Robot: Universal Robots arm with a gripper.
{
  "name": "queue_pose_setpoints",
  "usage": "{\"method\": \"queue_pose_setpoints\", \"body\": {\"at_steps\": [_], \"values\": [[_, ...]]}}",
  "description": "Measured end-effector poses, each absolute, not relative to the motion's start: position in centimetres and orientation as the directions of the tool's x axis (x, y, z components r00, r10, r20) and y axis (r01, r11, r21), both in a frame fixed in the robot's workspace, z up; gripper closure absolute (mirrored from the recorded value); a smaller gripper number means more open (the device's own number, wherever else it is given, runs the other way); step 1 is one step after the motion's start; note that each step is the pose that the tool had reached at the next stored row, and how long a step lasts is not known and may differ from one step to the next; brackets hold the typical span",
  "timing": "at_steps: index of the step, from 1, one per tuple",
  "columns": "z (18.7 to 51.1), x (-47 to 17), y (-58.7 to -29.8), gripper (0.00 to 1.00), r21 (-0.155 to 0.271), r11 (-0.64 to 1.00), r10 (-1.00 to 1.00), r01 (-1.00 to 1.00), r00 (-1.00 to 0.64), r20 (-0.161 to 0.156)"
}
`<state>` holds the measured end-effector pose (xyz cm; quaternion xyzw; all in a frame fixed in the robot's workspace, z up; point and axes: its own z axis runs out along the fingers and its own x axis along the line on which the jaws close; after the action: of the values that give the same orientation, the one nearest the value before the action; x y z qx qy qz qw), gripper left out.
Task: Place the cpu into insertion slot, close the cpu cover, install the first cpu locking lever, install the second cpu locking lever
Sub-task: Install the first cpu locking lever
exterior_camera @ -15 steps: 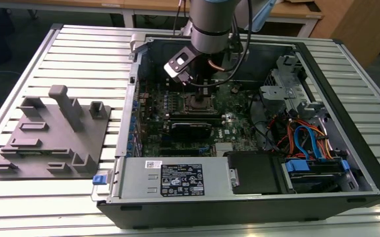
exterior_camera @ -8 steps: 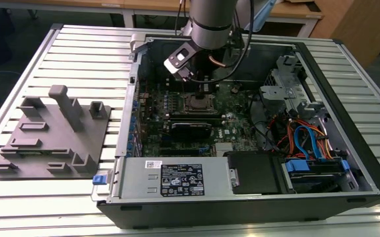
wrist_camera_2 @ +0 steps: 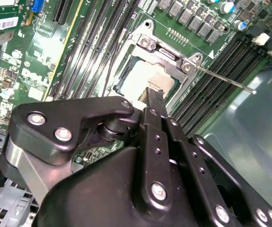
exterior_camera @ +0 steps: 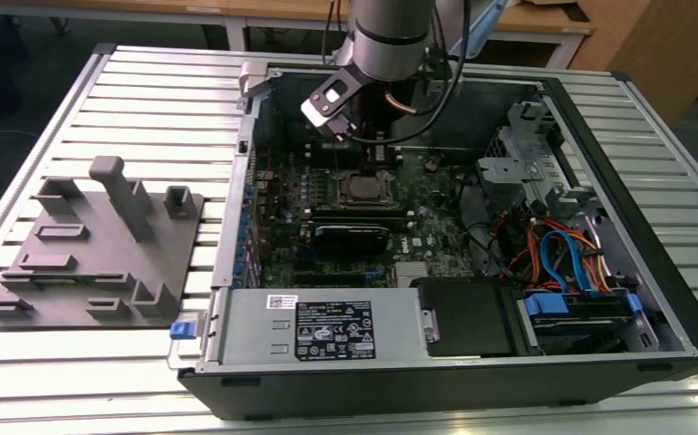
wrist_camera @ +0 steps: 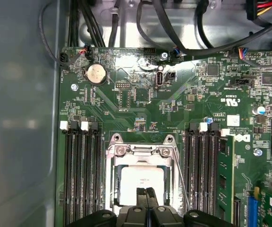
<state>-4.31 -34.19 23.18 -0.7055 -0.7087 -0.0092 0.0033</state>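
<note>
The cpu (wrist_camera: 141, 178) lies flat in the insertion slot (exterior_camera: 362, 188), its silver-grey top showing in both wrist views (wrist_camera_2: 143, 80). The cpu cover (wrist_camera: 140, 151) is down around it, its metal frame edging the chip (wrist_camera_2: 166, 54). One thin wire locking lever (wrist_camera_2: 225, 79) angles away from the socket; it also runs beside the frame in the first wrist view (wrist_camera: 181, 182). My gripper (wrist_camera: 146, 193) hovers just over the near edge of the chip, fingers (wrist_camera_2: 154, 97) pressed together and holding nothing. In the exterior view the arm reaches down into the open case above the socket.
Black memory slots (wrist_camera: 81, 175) flank the socket, with a green module (wrist_camera: 225, 179) in one. A power supply (exterior_camera: 313, 328) and a drive cage with cables (exterior_camera: 567, 263) fill the case's near side. A grey fixture plate (exterior_camera: 95, 245) sits outside at the exterior view's left.
</note>
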Motion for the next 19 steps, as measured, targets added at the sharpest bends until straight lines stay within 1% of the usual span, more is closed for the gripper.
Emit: {"method": "queue_pose_setpoints", "body": {"at_steps": [19], "values": [[25.9,-4.3,-34.2,0.9,0.009,0.004,1.0,1.0,-0.005,0.018]]}}
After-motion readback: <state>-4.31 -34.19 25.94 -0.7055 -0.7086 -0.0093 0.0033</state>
